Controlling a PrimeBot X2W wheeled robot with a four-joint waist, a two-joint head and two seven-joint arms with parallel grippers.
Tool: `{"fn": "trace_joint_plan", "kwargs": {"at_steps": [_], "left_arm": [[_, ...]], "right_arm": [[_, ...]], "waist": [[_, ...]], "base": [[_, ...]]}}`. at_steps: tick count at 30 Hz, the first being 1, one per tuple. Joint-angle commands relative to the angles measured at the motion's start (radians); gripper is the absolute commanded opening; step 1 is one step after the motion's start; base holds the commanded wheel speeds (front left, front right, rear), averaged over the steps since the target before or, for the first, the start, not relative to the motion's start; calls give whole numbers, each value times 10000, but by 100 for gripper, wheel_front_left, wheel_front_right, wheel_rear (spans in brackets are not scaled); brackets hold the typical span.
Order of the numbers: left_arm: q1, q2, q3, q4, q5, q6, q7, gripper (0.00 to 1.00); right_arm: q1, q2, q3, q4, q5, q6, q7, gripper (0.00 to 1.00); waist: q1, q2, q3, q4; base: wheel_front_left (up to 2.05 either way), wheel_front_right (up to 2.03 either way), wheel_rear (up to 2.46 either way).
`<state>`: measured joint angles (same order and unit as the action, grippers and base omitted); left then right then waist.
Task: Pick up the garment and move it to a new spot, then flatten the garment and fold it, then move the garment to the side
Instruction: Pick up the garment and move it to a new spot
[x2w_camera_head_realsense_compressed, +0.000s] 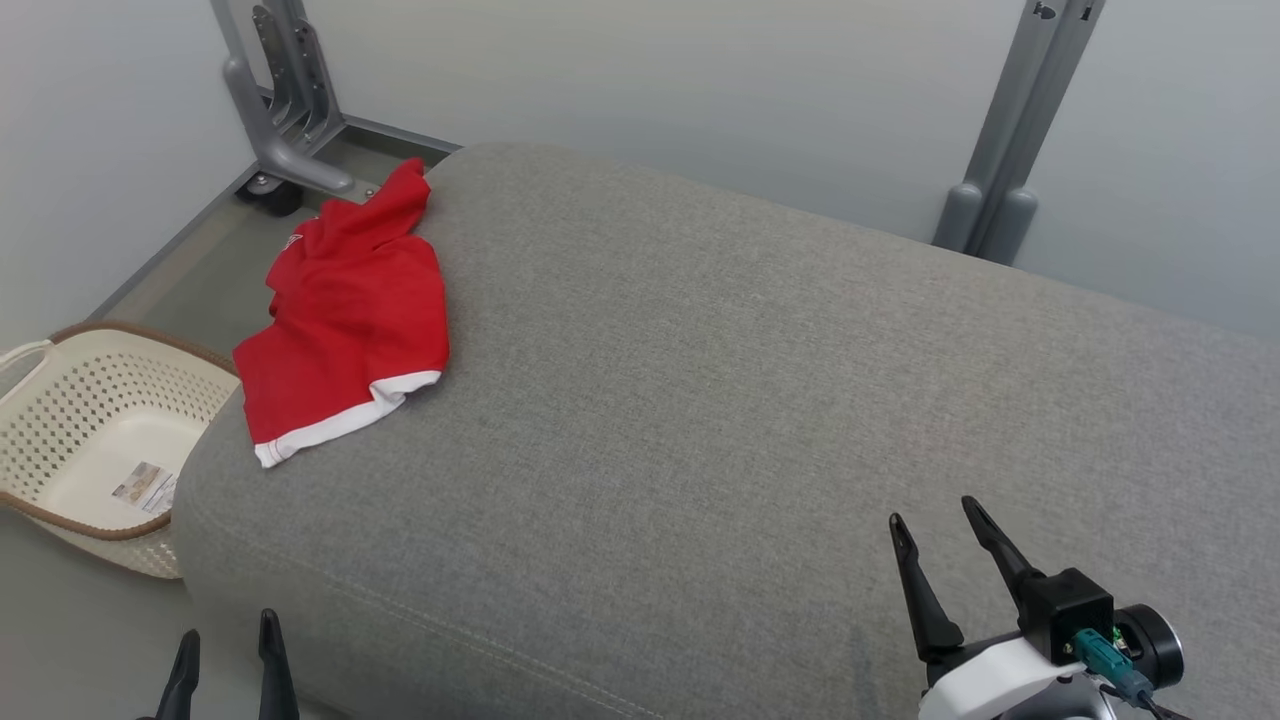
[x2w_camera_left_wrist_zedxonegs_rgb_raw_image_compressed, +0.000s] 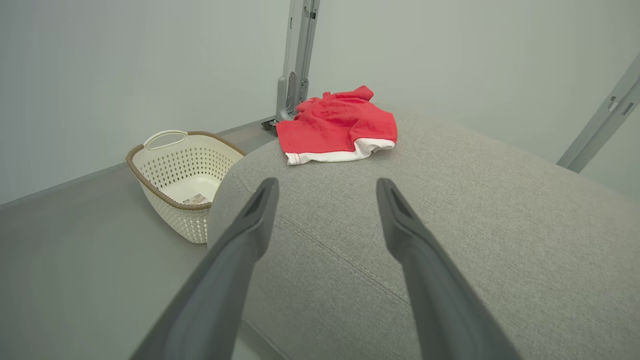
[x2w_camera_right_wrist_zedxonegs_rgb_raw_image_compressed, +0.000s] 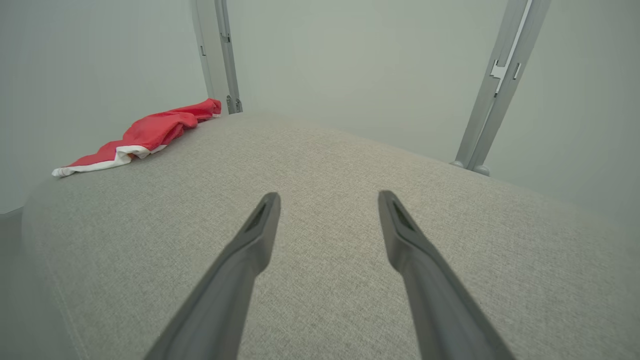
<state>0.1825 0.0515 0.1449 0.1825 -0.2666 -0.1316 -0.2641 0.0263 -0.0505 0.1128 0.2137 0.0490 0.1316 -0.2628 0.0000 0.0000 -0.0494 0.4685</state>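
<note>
At the far left corner of the grey surface lies the red garment, crumpled, its left side draped over the edge near a basket on the floor. My left claw and right claw are both spread wide and empty, well apart from the cloth. The risk, I judge, is a shallow pinch or a sideways drag, since either could slide the garment off toward the basket. My head view shows that overhang. The left wrist view shows the white hem facing me — a fair grip line — and the right wrist view shows the cloth's low, rumpled profile.
</note>
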Motion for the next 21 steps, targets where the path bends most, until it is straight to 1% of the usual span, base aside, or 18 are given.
{"fn": "trace_joint_plan", "kwargs": {"at_steps": [1, 8, 12, 16, 21], "left_arm": [[124, 1, 28, -53, -120, 18, 2, 100], [43, -3, 0, 17, -204, 21, 0, 100], [-391, -4, -210, 340, -142, 20, 0, 100], [-1420, 77, -758, 1104, -369, 20, 2, 100], [-3577, 184, -1019, 2435, -1462, 19, 22, 100]], "right_arm": [[-102, -128, 11, 56, -8, -17, -25, 100], [50, -369, 153, 162, 162, -17, -25, 100], [217, -587, -35, 26, 189, -17, -25, 100], [53, -1015, -272, -228, -20, -17, -25, 100], [-913, -2011, 83, -574, -229, -17, -25, 100]], "waist": [[0, 0, 100, 194], [0, 0, 129, 204], [0, 0, 245, 213], [0, 0, 1101, 260], [0, 0, 3064, -114]], "base": [[0, 0, 0], [0, 0, 0], [0, 0, 0], [0, 0, 0], [0, 0, 0]]}}
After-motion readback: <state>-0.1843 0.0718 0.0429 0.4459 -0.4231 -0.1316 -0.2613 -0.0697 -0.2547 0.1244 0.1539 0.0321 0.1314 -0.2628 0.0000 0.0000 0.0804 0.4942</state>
